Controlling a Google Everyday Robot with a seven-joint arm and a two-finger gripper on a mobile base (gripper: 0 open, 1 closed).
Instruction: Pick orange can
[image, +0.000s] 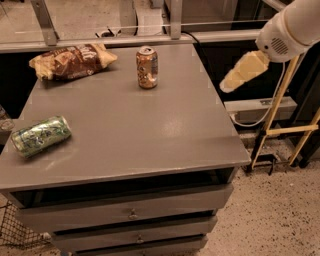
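Note:
The orange can (147, 67) stands upright on the grey table top (150, 130), near its far edge and a little right of the middle. It is orange-brown with a silver top and pale mottled markings. My gripper (239, 75), pale yellow at the end of the white arm (292, 27), hangs in the air to the right of the table's far right corner. It is well apart from the can and level with it, pointing down and left. It holds nothing.
A brown chip bag (72, 60) lies at the far left of the table. A green-and-white can (41, 136) lies on its side at the left edge. Drawers (132, 215) are below the top. A yellow frame (280, 130) stands to the right.

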